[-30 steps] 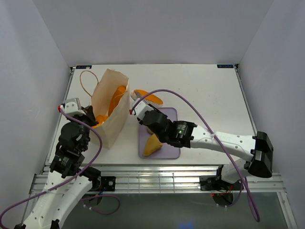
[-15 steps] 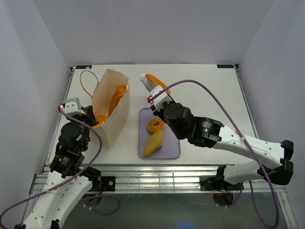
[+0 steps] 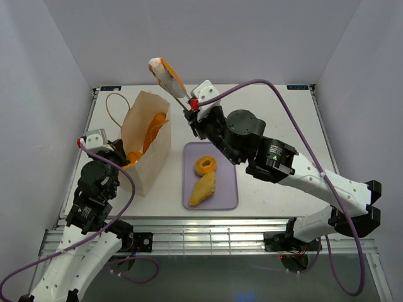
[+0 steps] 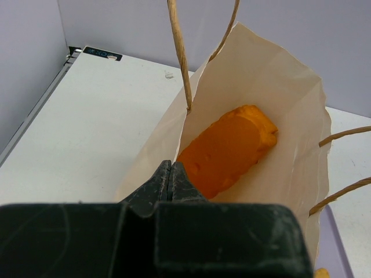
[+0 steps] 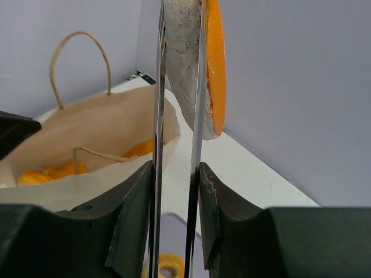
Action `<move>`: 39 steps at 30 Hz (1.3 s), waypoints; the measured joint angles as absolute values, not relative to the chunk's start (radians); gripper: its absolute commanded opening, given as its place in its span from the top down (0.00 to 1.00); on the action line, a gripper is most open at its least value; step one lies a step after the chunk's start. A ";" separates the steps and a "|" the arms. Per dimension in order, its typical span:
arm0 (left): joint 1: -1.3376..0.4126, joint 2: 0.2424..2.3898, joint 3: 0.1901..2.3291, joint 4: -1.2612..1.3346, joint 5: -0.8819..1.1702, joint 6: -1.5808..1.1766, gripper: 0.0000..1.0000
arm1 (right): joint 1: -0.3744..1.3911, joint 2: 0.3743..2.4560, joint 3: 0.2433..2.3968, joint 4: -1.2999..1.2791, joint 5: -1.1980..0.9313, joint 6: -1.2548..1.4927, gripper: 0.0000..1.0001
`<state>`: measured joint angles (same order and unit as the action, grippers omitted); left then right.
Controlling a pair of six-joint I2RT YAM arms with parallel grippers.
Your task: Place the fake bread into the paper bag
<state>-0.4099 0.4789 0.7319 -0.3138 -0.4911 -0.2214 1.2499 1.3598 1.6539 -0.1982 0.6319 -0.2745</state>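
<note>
The paper bag (image 3: 150,151) stands open at the left, with orange bread pieces (image 3: 155,128) inside. My left gripper (image 3: 117,151) is shut on the bag's near rim; in the left wrist view my gripper (image 4: 170,171) pinches the paper edge beside a loaf (image 4: 229,152) in the bag (image 4: 272,87). My right gripper (image 3: 192,117) is shut on silver tongs (image 3: 182,99), which clamp a long flat loaf (image 3: 165,75) high in the air, just right of the bag's mouth. The right wrist view shows my gripper (image 5: 177,174), the tongs (image 5: 157,116) and the loaf (image 5: 204,63).
A lavender tray (image 3: 228,192) sits right of the bag with a ring (image 3: 205,165) and a turnover (image 3: 203,189) on it. The bag's cord handle (image 3: 114,107) loops out to the back left. White walls enclose the table.
My right arm has lifted the tongs and the long loaf up from beside the tray and swung them back and left, toward the bag's mouth. The left arm has not moved.
</note>
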 measured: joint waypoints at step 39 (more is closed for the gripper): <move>-0.410 0.481 0.732 -0.314 -0.500 -0.221 1.00 | 1.250 1.433 1.415 0.043 0.191 0.096 0.38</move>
<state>-0.4099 0.4812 0.7319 -0.3138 -0.4999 -0.2214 1.2503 1.4334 1.4151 0.0433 0.1909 0.0956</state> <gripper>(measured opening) 0.022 0.590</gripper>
